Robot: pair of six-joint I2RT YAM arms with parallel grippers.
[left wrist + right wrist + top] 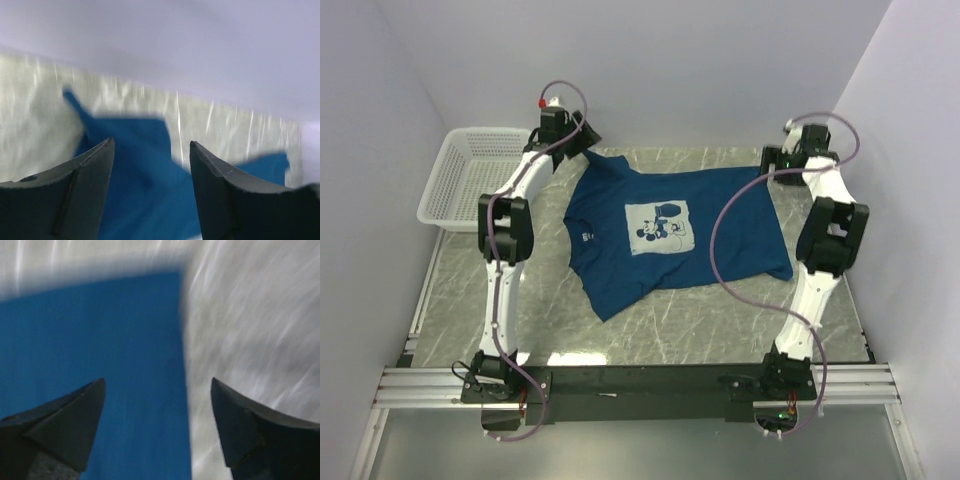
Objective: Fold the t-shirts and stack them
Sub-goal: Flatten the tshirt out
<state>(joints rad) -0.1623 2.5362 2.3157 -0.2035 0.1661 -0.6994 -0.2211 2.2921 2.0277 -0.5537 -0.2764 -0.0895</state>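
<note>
A single dark blue t-shirt (pixel 720 225) lies spread on the marble table (pixel 720 320), pale cartoon print (pixel 657 227) facing up and neck toward the left. My left gripper (pixel 583 137) hovers at the shirt's far left sleeve corner. In the left wrist view that gripper (pixel 151 145) is open with the blue cloth (pixel 145 190) below the gap, nothing between the fingers. My right gripper (pixel 772 166) is over the shirt's far right corner. Seen from the right wrist, it (pixel 157 382) stands wide open above the shirt's hem edge (pixel 100 340), holding nothing.
A white mesh basket (pixel 470 175) sits at the far left of the table, beside the left arm. Pale walls close in on the left, back and right. A purple cable (pixel 720 250) from the right arm hangs over the shirt.
</note>
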